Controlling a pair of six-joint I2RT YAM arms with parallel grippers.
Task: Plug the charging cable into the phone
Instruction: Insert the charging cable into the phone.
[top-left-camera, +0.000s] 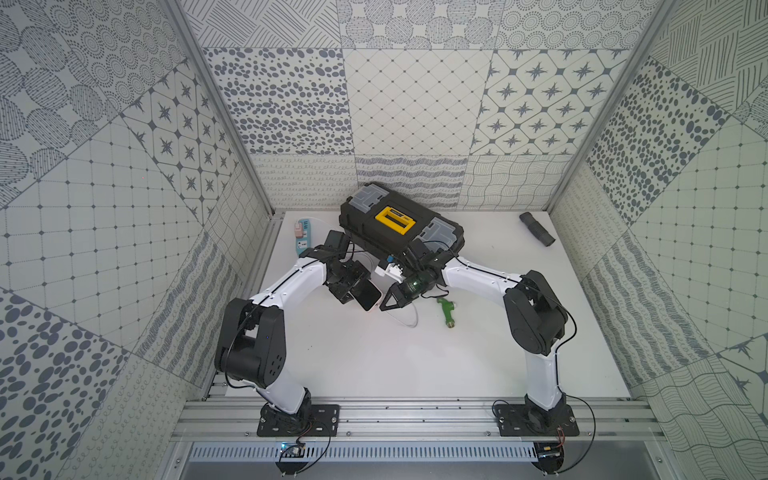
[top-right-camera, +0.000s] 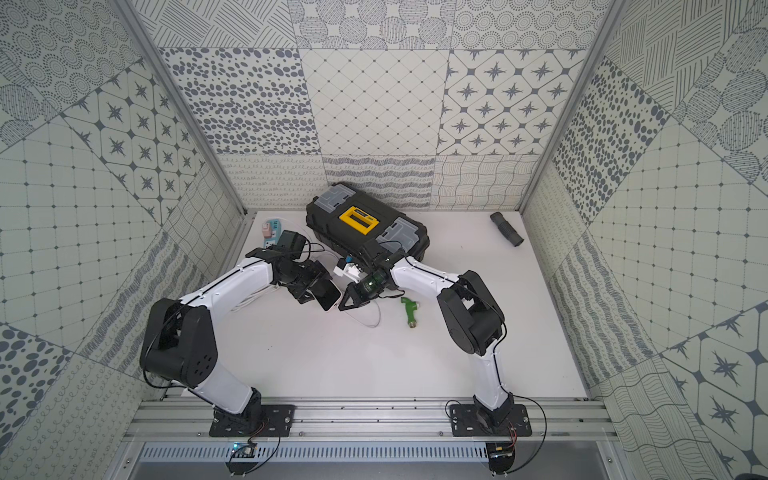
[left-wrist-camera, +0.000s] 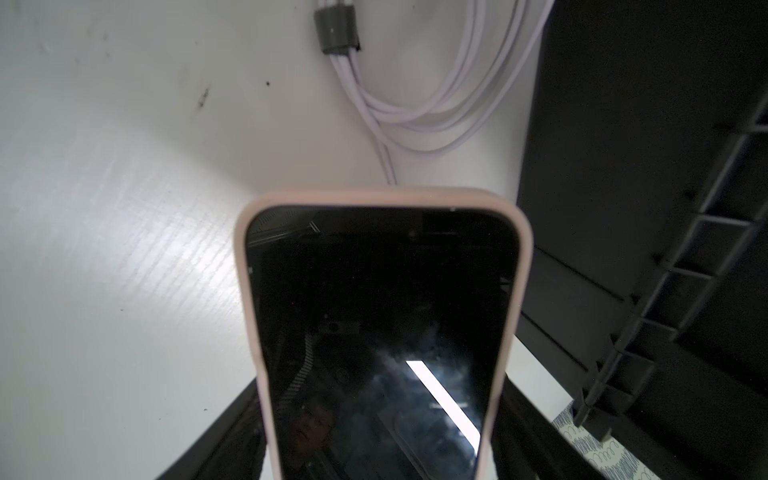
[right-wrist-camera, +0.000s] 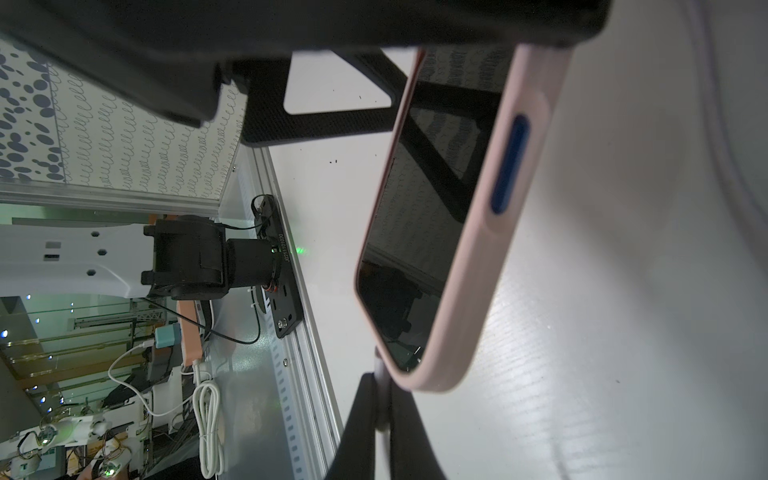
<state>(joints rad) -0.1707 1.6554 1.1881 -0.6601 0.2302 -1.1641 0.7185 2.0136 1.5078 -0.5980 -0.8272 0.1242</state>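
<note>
Left gripper (top-left-camera: 358, 292): jaws wide, clamped across the phone (top-left-camera: 370, 298), which was held off the table (top-left-camera: 374, 365) and angled toward the other arm.
Right gripper (right-wrist-camera: 380, 399): pressed together at the phone's corner, apparently pinching the charging cable (top-left-camera: 409, 320) for insertion.
Slack: looped on the table.

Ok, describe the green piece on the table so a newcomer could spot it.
Find the black toolbox with the yellow handle at the back of the white table. Nearer the front lies the green fitting on bare tabletop. Only it is green; the charging cable near it is thin and white.
</note>
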